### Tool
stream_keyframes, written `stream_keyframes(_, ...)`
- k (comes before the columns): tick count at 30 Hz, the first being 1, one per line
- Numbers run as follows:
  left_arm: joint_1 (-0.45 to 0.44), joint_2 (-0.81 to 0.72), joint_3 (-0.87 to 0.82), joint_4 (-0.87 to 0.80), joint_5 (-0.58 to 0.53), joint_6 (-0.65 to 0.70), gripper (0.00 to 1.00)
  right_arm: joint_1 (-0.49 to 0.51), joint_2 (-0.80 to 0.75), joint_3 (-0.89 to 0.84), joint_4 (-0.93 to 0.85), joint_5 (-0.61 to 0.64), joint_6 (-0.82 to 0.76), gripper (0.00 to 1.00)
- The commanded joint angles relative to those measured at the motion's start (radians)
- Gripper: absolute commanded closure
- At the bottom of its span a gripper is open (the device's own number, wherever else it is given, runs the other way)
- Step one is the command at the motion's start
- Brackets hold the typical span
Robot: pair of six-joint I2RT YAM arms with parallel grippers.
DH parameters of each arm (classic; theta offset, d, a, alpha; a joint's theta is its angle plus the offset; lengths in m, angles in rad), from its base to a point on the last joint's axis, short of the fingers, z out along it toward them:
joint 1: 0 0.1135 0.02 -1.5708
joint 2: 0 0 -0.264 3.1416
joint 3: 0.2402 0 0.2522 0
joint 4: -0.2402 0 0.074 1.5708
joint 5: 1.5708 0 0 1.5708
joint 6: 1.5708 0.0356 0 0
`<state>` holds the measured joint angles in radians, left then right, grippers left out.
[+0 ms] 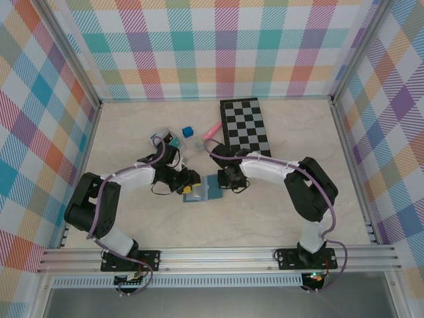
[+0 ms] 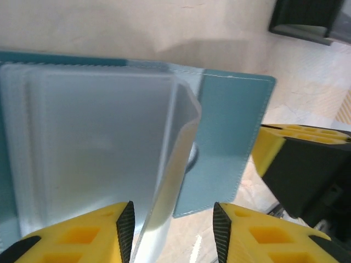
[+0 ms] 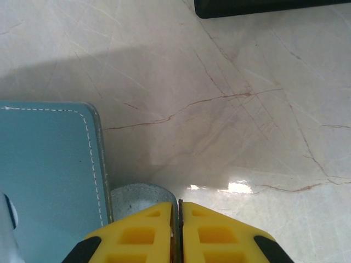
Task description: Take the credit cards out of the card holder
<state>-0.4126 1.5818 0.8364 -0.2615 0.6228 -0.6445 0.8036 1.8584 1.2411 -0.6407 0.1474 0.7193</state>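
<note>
Marbled beige table (image 1: 265, 218) is being enclosed by plaid walls (image 1: 218, 46). Near its middle, the card holder (image 1: 211, 191) is being seen lying open, pale-blue inside up, between the two grippers. The left gripper (image 2: 173, 216) is being held spread at the holder's edge. A clear sleeve (image 2: 164, 181) is being seen standing on edge between its yellow fingers (image 2: 123, 224). The right gripper (image 3: 179, 211) is being held pressed together just beside the holder's stitched corner. A grey rounded tab (image 3: 140, 200) is being touched by one of its fingers; whether it is being pinched cannot be told. A chessboard (image 1: 245, 126) is being seen farther back, with a blue cube (image 1: 187, 131) and a pink piece (image 1: 211, 132) to its left.
</note>
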Motion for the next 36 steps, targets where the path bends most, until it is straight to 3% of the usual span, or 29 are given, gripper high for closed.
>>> stream_keyframes(1,-0.034,-0.025,-0.001,0.082,0.039,-0.046,0.57,-0.006,-0.026,-0.018,0.015,-0.012,0.014,0.88)
stream_keyframes(5,-0.073,-0.004,-0.007,0.147,0.028,-0.087,0.56,-0.007,-0.054,-0.04,0.018,0.013,0.051,0.84)
stream_keyframes(13,-0.116,0.044,0.037,0.197,0.003,-0.104,0.49,-0.021,-0.224,-0.154,0.083,0.083,0.138,0.6)
stream_keyframes(18,-0.151,0.103,0.073,0.227,0.007,-0.122,0.47,-0.039,-0.315,-0.229,0.123,0.094,0.181,0.57)
stream_keyframes(27,-0.175,0.198,0.086,0.224,-0.07,-0.134,0.5,-0.052,-0.334,-0.272,0.227,-0.009,0.134,0.58)
stream_keyframes(34,-0.175,0.218,0.064,0.203,-0.111,-0.132,0.59,-0.052,-0.291,-0.255,0.308,-0.127,0.116,0.7)
stream_keyframes(36,-0.175,0.221,0.063,0.192,-0.119,-0.13,0.68,-0.052,-0.252,-0.222,0.294,-0.157,0.109,0.77)
